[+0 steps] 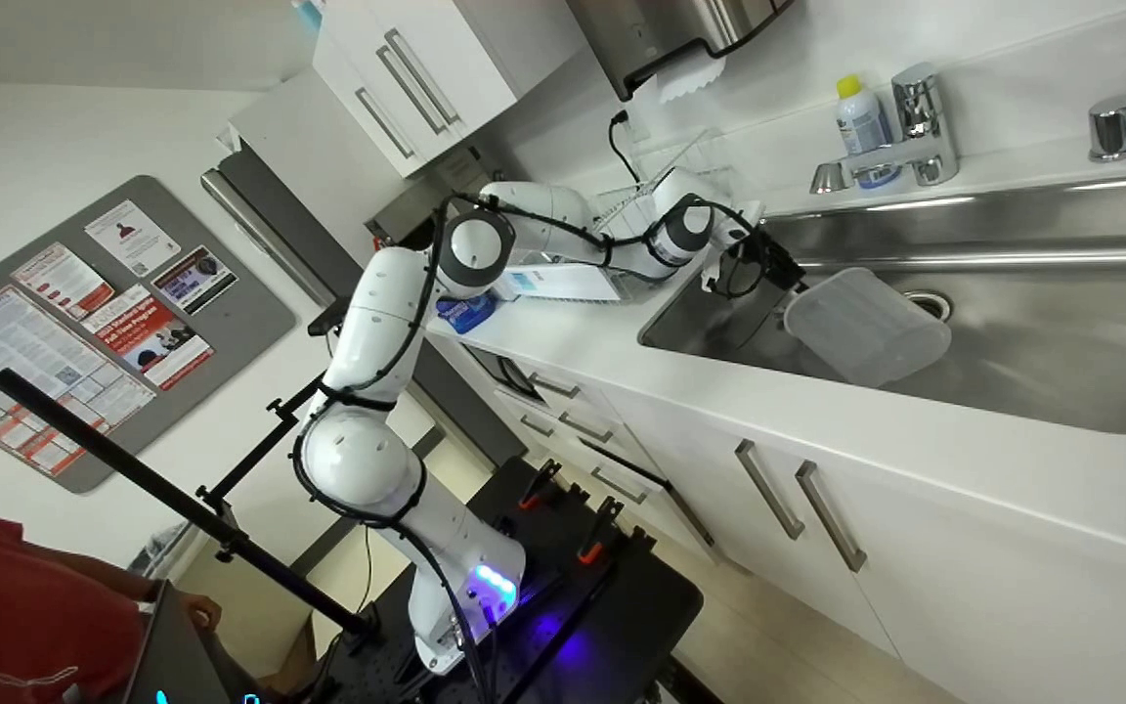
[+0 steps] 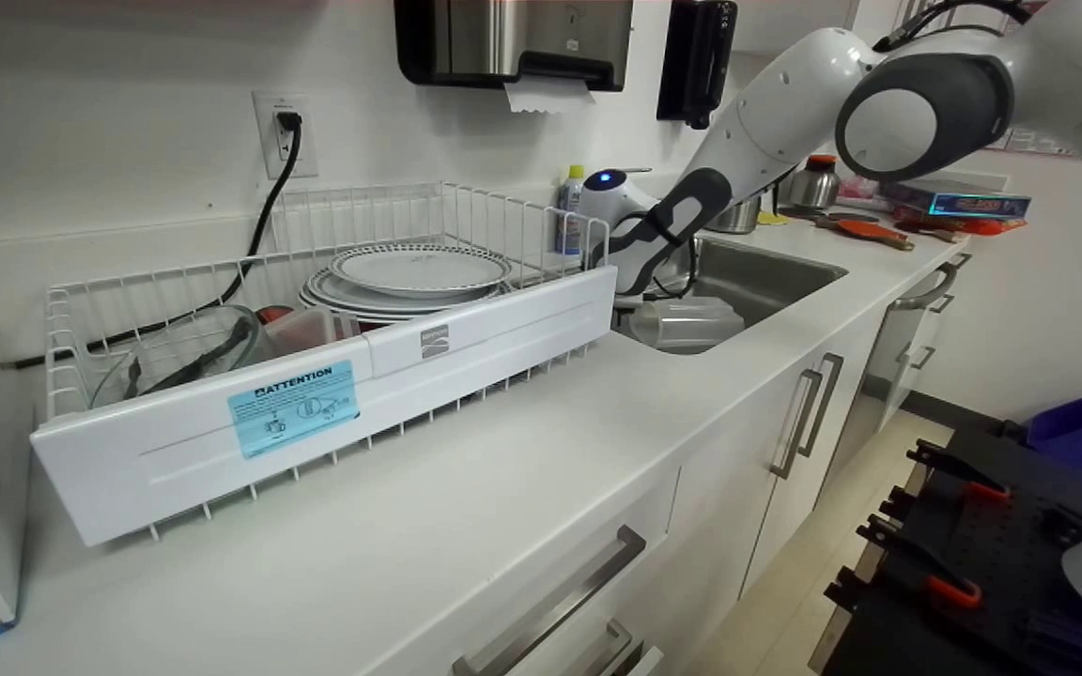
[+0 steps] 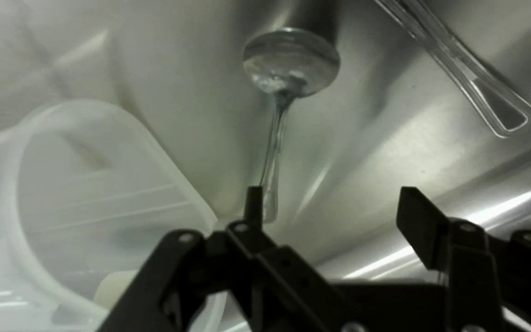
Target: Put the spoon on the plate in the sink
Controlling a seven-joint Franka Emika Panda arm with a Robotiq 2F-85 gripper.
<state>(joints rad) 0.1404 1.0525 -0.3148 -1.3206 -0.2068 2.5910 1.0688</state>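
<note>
Holds the gripper [image 3: 334, 205] wide, low in the sink [image 1: 1052, 342], with fingers [image 3: 415, 221] well apart and steel showing in the gap. Overlaps the handle end of the spoon [image 3: 275, 140] with the finger at the left of the wrist view; hard to say whether touching. Has the spoon lying on the sink floor, with bowl pointing away. Sits just beside a translucent container [image 1: 866, 328] tipped on its side. Shows a clear plastic piece [image 3: 461, 67] apart from the spoon. Has, farther out, a faucet [image 1: 925, 137] and yellow-capped bottle [image 1: 861, 122] behind the sink, and a dish rack [image 2: 489, 324] bearing stacked plates [image 2: 419, 268].
</note>
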